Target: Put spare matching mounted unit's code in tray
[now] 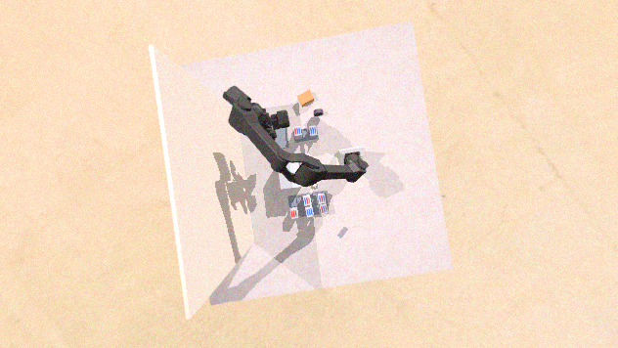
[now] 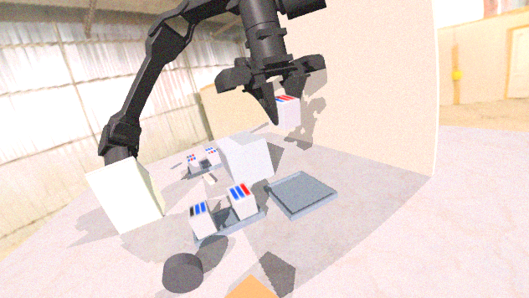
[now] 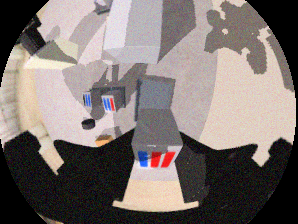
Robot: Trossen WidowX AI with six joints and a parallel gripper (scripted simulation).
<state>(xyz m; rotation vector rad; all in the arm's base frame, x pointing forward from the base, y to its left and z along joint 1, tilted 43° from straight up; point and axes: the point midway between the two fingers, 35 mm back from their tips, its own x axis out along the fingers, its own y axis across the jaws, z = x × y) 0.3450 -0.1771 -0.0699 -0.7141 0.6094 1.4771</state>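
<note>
My gripper is shut on a white spare cube with blue and red stripes on one face. It holds the cube high in the air, well above the table. The flat grey tray lies on the table below, beside the mounted unit, a big white block. In the wrist view the tray lies just beyond the held cube. The unit's back face does not show.
A near rack holds two striped spares. A far rack holds several more. A white box, a dark cylinder and an orange block stand around. A tall pale wall stands behind.
</note>
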